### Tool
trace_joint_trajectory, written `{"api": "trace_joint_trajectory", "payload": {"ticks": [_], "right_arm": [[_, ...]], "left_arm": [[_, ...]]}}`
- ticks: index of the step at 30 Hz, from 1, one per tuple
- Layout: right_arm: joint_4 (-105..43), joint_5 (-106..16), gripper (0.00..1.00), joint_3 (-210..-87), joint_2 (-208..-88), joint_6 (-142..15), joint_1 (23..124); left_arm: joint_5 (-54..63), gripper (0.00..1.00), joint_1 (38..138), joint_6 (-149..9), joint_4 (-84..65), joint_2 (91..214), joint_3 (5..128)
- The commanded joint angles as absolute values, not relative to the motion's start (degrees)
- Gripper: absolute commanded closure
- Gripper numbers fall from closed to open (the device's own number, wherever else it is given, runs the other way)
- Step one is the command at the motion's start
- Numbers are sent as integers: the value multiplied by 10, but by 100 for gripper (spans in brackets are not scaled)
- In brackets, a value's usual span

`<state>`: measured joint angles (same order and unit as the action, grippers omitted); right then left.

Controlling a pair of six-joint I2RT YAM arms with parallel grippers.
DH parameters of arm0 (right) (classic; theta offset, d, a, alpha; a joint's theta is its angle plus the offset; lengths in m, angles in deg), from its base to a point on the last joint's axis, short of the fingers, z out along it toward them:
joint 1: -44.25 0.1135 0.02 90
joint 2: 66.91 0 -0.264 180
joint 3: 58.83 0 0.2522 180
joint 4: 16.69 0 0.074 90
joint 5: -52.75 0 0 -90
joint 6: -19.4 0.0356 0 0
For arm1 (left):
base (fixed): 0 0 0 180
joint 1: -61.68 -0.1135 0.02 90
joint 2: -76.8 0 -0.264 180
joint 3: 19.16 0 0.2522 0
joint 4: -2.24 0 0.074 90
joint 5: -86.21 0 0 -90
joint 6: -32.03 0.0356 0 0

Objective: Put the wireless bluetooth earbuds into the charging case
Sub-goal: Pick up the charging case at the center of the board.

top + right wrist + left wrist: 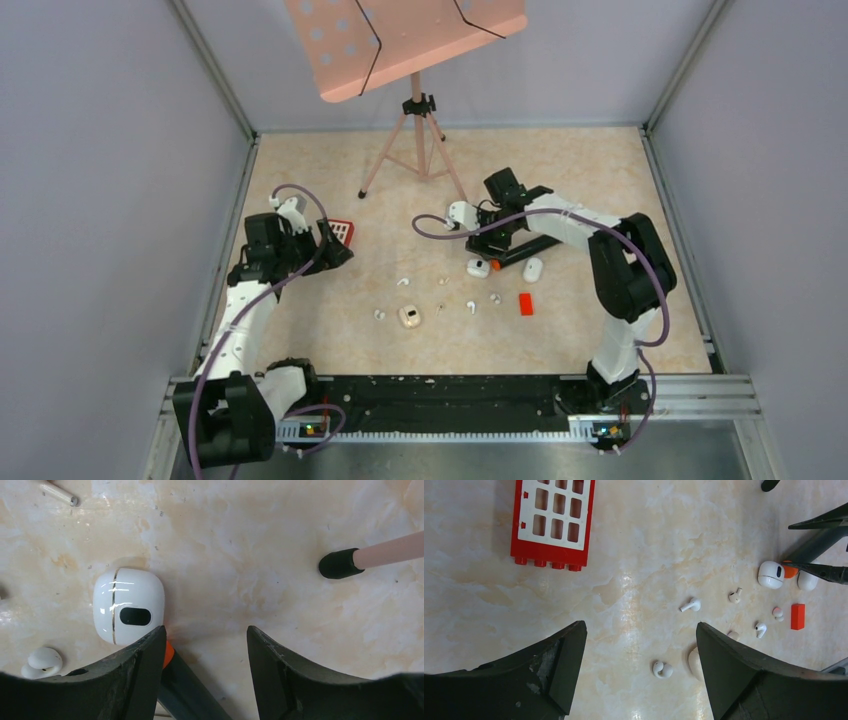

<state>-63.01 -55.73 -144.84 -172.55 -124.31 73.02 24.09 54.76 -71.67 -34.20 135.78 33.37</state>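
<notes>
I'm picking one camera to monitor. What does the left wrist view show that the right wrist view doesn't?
Only the left wrist view: the red-and-white grid block, the small red block, and an earbud close to the left pincer. Only the right wrist view: the pink stand leg. Both: the closed white case with a dark oval, and an orange piece beside it.

Middle of the table (580,180) is kind of a minefield: loose earbuds (403,282) scattered around the closed beige charging case (409,317), red block (525,303) off to their right. The music stand (415,150) legs hog the back centre. Wide bare stretch between the red grid piece (549,555) and the earbuds. The right gripper (205,630) has its jaws apart over bare surface, closed white case (128,612) just beside one finger, tripod foot (340,564) well clear.
</notes>
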Motion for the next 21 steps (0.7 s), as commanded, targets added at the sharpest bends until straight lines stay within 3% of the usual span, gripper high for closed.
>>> {"api": "trace_joint_trajectory", "payload": {"ticks": [1, 21], "right_arm": [[-633, -563, 39, -1440, -1726, -1260, 746], [-675, -613, 37, -1454, -1730, -1254, 793]], "left_arm": [[253, 14, 543, -723, -313, 1351, 329], [249, 15, 543, -722, -303, 1358, 323]]}}
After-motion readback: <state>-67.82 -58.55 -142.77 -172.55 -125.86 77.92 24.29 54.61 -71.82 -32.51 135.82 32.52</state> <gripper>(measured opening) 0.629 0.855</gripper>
